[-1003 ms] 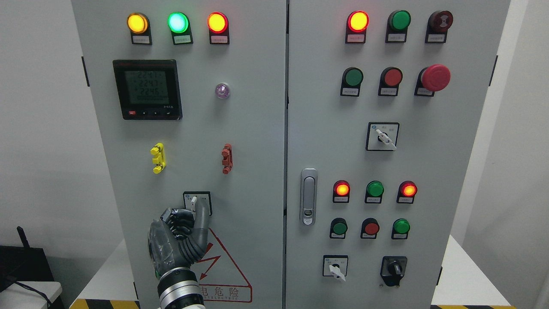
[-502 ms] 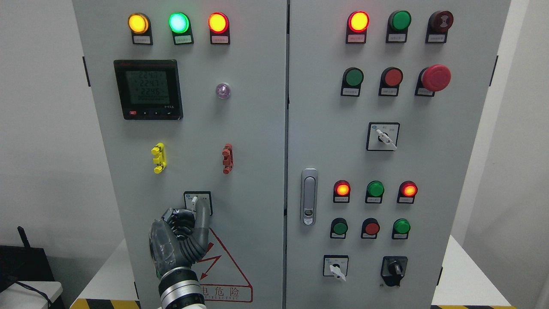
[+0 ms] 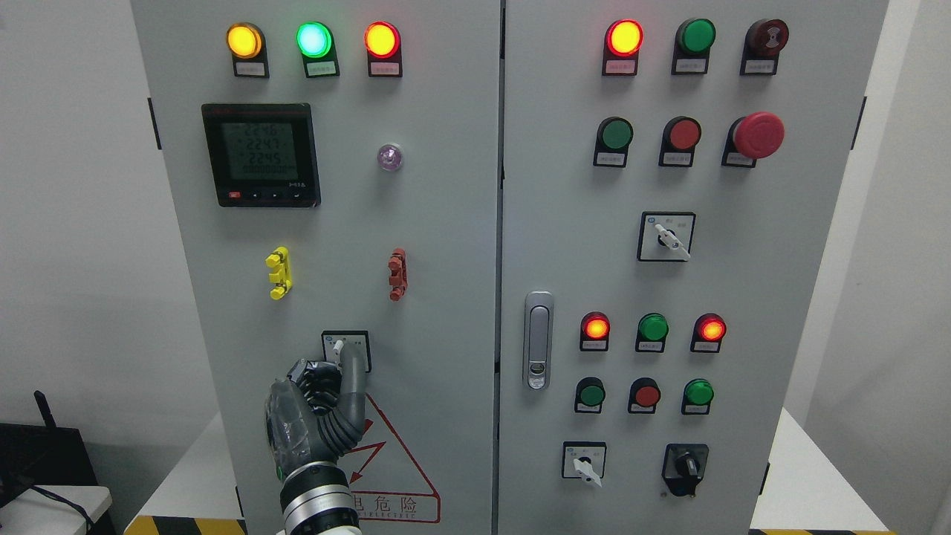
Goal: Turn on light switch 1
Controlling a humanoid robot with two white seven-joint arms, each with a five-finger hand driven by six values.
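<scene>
A small rotary selector switch (image 3: pixel 337 346) with a white lever sits on a black-framed plate low on the left cabinet door (image 3: pixel 334 223). My left hand (image 3: pixel 334 368) comes up from the bottom edge directly under it. The thumb (image 3: pixel 354 379) lies against the lever's right side. The other fingers (image 3: pixel 312 379) are curled at its lower left, so the hand pinches the lever's lower end. The lever's top points up and slightly left; its lower part is hidden by the hand. My right arm does not show.
Above the switch are yellow (image 3: pixel 278 273) and red (image 3: pixel 397 274) clips, a digital meter (image 3: pixel 261 154) and three lit lamps (image 3: pixel 313 39). The right door (image 3: pixel 780 297) carries lamps, push buttons, an emergency stop (image 3: pixel 758 134), three more selector switches and a door handle (image 3: pixel 538 340). A red warning triangle (image 3: pixel 394 461) lies beside my wrist.
The left hand has stayed at the switch, edging slightly up and right. The whole view has shifted a few pixels to the right. The lever's angle looks unchanged.
</scene>
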